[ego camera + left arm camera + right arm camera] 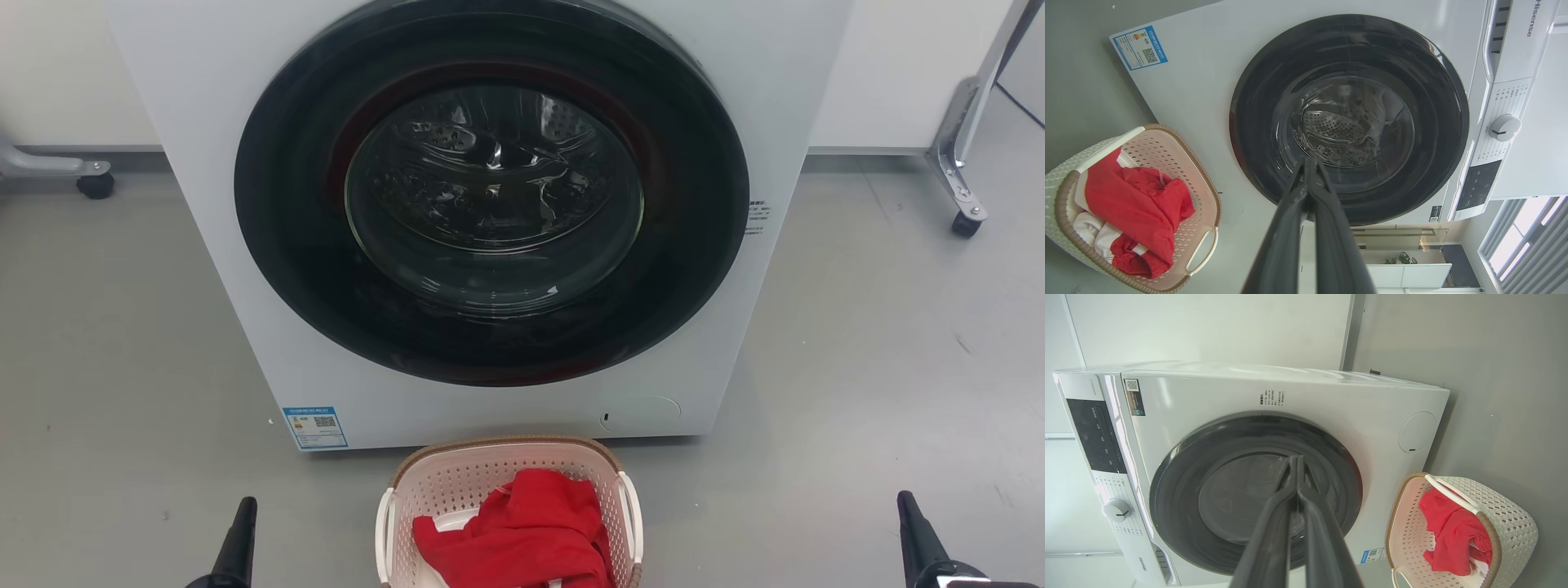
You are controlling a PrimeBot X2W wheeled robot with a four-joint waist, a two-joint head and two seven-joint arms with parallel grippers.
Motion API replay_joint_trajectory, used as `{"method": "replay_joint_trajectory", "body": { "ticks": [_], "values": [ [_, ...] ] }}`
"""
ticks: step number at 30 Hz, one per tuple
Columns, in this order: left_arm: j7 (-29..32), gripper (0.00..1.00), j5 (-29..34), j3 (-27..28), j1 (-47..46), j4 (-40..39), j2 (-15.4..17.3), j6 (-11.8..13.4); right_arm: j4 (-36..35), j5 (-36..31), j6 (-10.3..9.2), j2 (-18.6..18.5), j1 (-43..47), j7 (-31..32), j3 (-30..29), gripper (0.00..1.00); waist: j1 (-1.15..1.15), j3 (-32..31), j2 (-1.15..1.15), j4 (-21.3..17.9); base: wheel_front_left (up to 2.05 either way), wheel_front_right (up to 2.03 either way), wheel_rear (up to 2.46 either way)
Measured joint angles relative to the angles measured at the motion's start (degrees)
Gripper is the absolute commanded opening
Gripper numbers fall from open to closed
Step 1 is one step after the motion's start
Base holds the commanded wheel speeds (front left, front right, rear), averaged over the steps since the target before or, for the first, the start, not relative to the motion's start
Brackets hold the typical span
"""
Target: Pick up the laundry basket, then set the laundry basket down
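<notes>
So, basket (457, 482) parked by the washer (204, 106)

It's on the grey floor (122, 343), just in front of the washer, red clothes (531, 523) piled inside. My left gripper (1308, 163) and right gripper (1295, 459) both have their fingers pressed together, nothing between them. Basket sits between the two, well apart from both. Both point at the washer's dark door (490, 204).

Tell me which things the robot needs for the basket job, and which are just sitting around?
For the job: laundry basket, left gripper, right gripper.
Just sitting around: washing machine, red clothes inside the basket, wheeled stand leg.
</notes>
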Motion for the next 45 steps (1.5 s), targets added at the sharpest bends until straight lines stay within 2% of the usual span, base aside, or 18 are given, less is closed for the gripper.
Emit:
{"method": "replay_joint_trajectory", "body": {
  "ticks": [9, 45],
  "values": [
    [1.5, 0.00, -5.6, 1.4, -1.2, 0.1, -0.2, -1.0, 0.4, 5.2, 0.87, 0.1, -1.1, 1.5, -1.9, 0.00, 0.00, 0.1, 0.00, 0.1, 0.00, 0.00, 0.00],
    [1.5, 0.00, -5.6, 1.4, -1.2, 0.2, -0.3, -1.0, 0.5, 5.2, 1.03, 0.1, -1.5, 1.5, -2.0, 0.00, 0.00, 0.1, 0.00, 0.1, 0.00, 0.00, 0.00]
  ]
}}
